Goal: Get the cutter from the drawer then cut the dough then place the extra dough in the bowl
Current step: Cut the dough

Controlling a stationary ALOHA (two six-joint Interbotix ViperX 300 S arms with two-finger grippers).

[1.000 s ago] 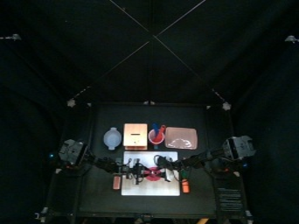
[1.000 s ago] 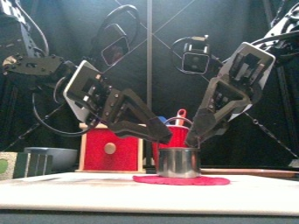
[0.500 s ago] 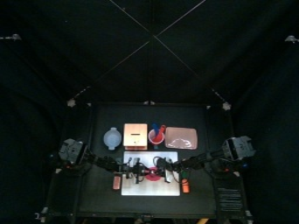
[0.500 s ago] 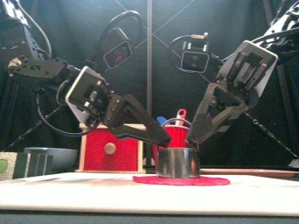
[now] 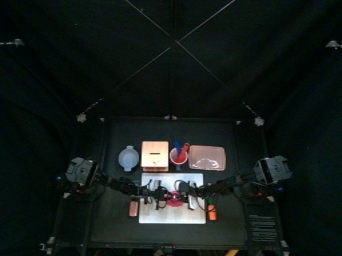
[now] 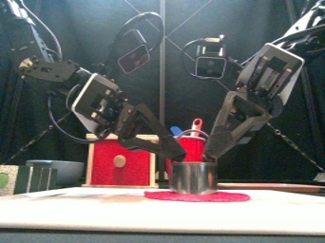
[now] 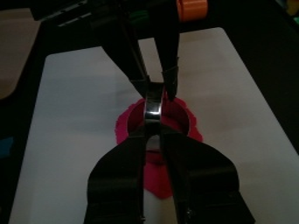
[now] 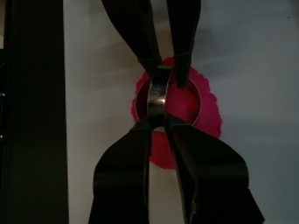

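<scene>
Since a moment ago the left arm's elbow has lifted and moved inward toward the middle, while the cutter (image 6: 193, 177) has stayed put, standing upright with its open mouth facing the ceiling and its axis straight up and down, on the red dough (image 6: 197, 196) in the middle of the white cutting board (image 5: 151, 210) near the table's front. From either side the left gripper (image 7: 152, 131) and the right gripper (image 8: 162, 118) lean in, each with its jaws pinched on the cutter's top, their tips nearly meeting above it
</scene>
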